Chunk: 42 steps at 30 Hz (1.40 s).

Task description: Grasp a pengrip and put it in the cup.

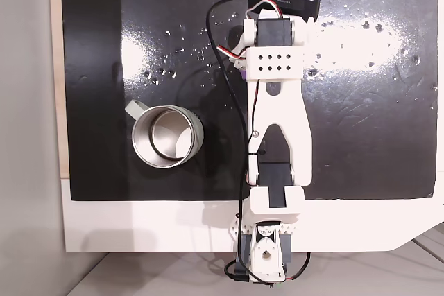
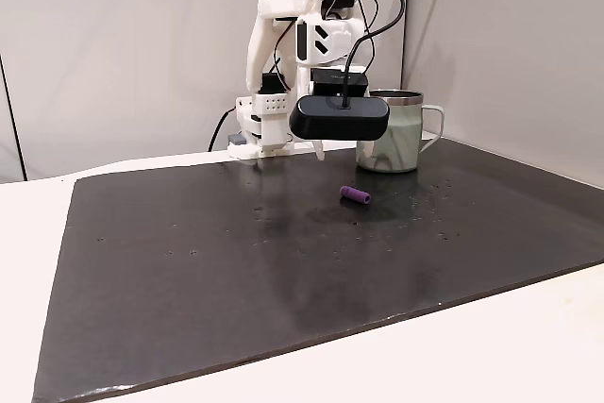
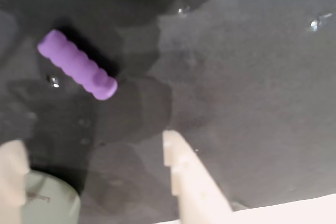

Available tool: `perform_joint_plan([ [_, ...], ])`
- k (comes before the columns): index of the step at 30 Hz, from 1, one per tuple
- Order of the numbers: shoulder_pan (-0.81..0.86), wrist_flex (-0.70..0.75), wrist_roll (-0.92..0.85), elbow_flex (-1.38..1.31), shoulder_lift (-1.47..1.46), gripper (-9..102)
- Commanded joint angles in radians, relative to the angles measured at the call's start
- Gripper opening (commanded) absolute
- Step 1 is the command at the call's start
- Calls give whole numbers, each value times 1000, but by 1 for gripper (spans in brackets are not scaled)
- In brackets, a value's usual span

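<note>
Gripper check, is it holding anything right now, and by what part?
Nothing is held. In the wrist view the gripper is open, and the pengrip lies on the mat ahead of it.

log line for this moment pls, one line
phase: approach | pincer: open, above mat, empty | pengrip: lying on mat, ahead of pincer, untouched | cup: upright, empty, apart from pengrip

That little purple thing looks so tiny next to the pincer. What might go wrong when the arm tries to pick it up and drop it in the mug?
1. The purple pengrip is a small ribbed cylinder lying on its side on the glossy black mat; a nudge may roll it away.
2. In the wrist view it lies off to one side of the open pincer, so closing now would likely miss.
3. The metal mug stands close by; the carry could clip its rim.
</note>
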Motion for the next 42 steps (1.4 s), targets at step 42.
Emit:
perform_joint_plan([
  [42, -91, -454, -167, 393, -71, 12],
])
